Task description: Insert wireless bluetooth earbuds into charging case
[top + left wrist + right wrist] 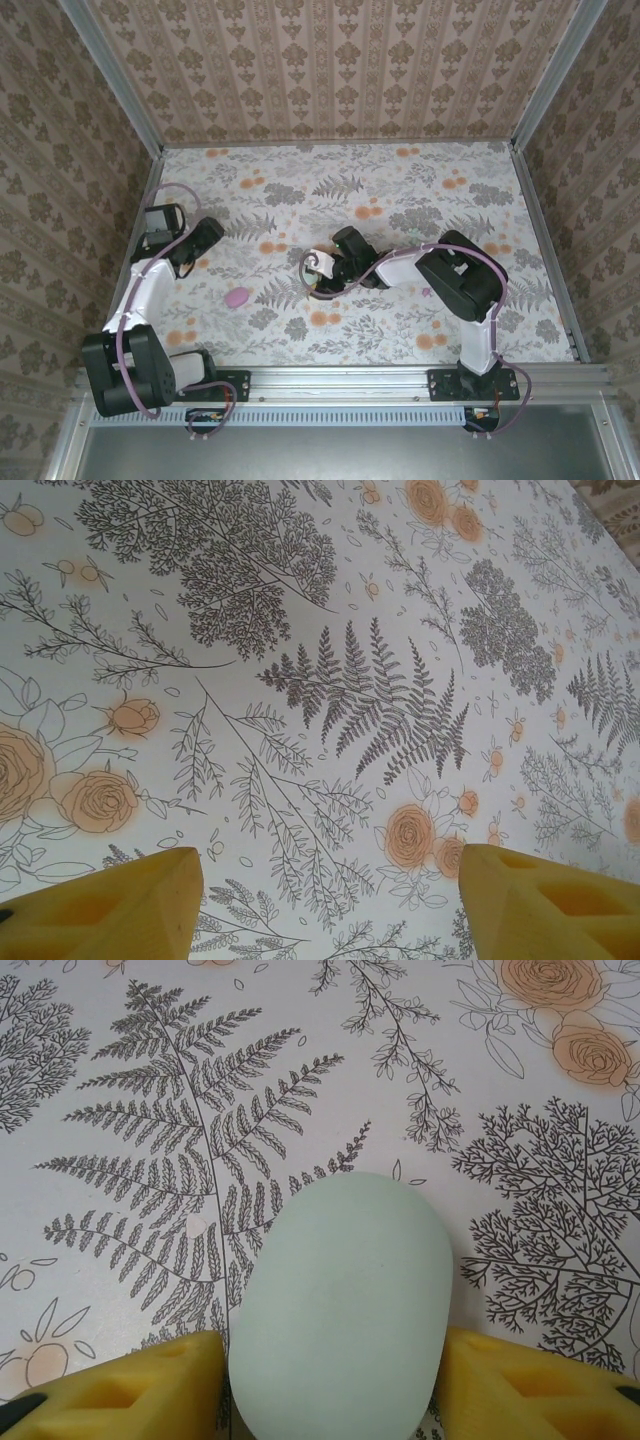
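Floral table (400, 190), and the right gripper (335, 1380) is closing on the pale green case (345, 1290), mid-table. The left gripper (330, 900) gapes wide above the print. That shell's smooth and rounded, so an off-centre squeeze could squirt it out.

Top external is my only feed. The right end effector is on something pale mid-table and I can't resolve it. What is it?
Observer: The right wrist view shows a mint-green oval case, smooth shell toward the camera. It sits between the yellow fingers of the right end effector. They bracket it closely, but I cannot tell whether they clamp it.
Operator: Is the left end effector carrying anything?
Observer: No. The left end effector is open, jaws wide apart over the floral tablecloth, with nothing held.
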Available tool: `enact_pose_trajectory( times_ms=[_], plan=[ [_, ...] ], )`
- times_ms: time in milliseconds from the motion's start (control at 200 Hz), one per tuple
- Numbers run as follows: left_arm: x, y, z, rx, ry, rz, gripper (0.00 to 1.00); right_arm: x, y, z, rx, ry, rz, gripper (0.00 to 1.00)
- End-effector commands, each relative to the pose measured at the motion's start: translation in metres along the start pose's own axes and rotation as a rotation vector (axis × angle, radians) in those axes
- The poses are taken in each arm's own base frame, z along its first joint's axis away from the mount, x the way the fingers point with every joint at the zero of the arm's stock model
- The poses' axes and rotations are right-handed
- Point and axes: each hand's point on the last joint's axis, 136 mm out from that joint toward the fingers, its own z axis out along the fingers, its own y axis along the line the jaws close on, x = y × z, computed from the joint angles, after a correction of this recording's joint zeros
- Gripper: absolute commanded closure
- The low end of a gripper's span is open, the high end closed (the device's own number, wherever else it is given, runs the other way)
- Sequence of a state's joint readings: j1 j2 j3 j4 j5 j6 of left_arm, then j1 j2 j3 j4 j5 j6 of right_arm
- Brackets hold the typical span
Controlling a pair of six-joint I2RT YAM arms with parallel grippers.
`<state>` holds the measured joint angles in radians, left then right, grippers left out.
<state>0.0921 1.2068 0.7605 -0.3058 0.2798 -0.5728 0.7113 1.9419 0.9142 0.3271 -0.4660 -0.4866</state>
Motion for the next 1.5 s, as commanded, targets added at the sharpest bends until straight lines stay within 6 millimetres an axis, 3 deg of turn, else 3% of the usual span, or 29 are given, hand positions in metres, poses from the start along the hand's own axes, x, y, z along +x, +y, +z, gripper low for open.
enact_pose_trajectory(
  times_ms=[0, 170, 270, 420, 555, 715, 855, 1075, 1310, 1495],
  plan=[
    [0.0, -0.012, 0.002, 0.037, 0.013, 0.034, 0.3, 0.002, 0.002, -0.001, -0.01, -0.001, 0.038, 0.42],
    [0.013, -0.032, 0.008, 0.096, 0.071, 0.075, 0.31, -0.001, -0.005, -0.001, 0.023, -0.017, 0.063, 0.53],
    [0.026, -0.051, 0.013, 0.162, 0.115, 0.1, 0.31, -0.016, -0.01, -0.011, 0.056, -0.076, 0.08, 0.57],
    [0.034, -0.11, 0.015, 0.456, 0.165, 0.075, 0.31, -0.059, -0.037, -0.05, 0.122, -0.213, 0.132, 0.59],
    [0.046, -0.172, 0.002, 0.638, 0.277, 0.179, 0.29, -0.096, -0.058, -0.092, 0.162, -0.307, 0.108, 0.59],
    [0.059, -0.223, -0.014, 0.768, 0.38, 0.272, 0.27, -0.122, -0.075, -0.132, 0.196, -0.365, 0.072, 0.59],
    [0.068, -0.254, -0.028, 0.844, 0.429, 0.319, 0.26, -0.137, -0.08, -0.152, 0.226, -0.385, 0.023, 0.59],
    [0.077, -0.273, -0.036, 0.886, 0.464, 0.346, 0.29, -0.15, -0.082, -0.164, 0.244, -0.415, 0.0, 0.59],
    [0.097, -0.272, -0.032, 0.868, 0.538, 0.351, 0.4, -0.157, -0.089, -0.169, 0.28, -0.448, 0.0, 0.59],
    [0.096, -0.274, -0.028, 0.85, 0.535, 0.333, 0.46, -0.161, -0.091, -0.172, 0.303, -0.467, -0.013, 0.59]
  ],
)
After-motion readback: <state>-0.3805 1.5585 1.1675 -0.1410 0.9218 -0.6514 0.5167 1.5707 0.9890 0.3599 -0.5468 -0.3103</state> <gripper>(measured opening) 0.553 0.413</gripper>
